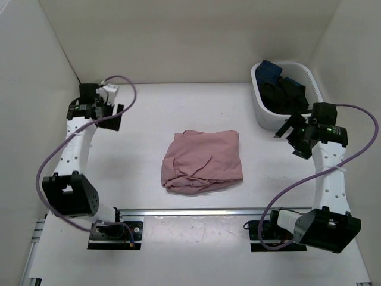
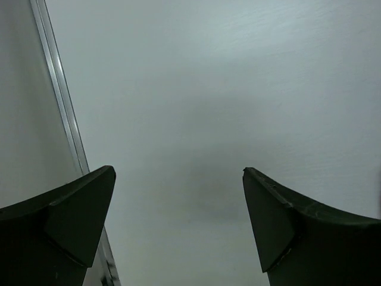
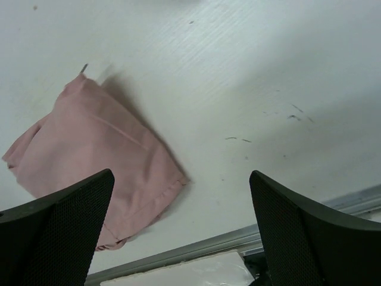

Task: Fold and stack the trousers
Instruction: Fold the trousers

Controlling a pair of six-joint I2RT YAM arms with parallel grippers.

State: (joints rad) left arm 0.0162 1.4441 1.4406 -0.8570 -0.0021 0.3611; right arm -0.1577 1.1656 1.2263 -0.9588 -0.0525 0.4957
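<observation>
Near edge: both arm bases bolted on a metal rail [image 1: 196, 210], left arm on the left, right arm on the right. The rail also shows at the bottom of the right wrist view.

Mid table: pink trousers [image 1: 202, 161] lie in a folded bundle on the white table [image 1: 178, 107], roughly centred between the two arms. The top is fairly flat, and the near-left corner is wrinkled and bunched. Nothing touches them. In the right wrist view the trousers [image 3: 89, 155] sit left of centre, with one hemmed corner pointing toward the rail.

Right gripper [image 1: 286, 128]: off to the right of the trousers, well apart from them, near the front corner of the bin. Wrist view shows the right gripper [image 3: 181, 173] with fingers spread wide, nothing between them and no contact with cloth. Bare table with a few scuff marks, a corner of the trousers and the metal rail show below, in the gap.

Left gripper [image 1: 113, 113]: far left of the table, well apart from the trousers. Wrist view shows the left gripper [image 2: 178, 173] also spread wide and empty, over bare table surface. A thin metal strip [image 2: 59, 101] runs along the left side of that view.

Far right: white plastic bin [image 1: 257, 95] at the back corner, holding dark garments [image 1: 283, 92] and something blue [image 1: 269, 70] on top. Can't tell what the bin items are exactly.
</observation>
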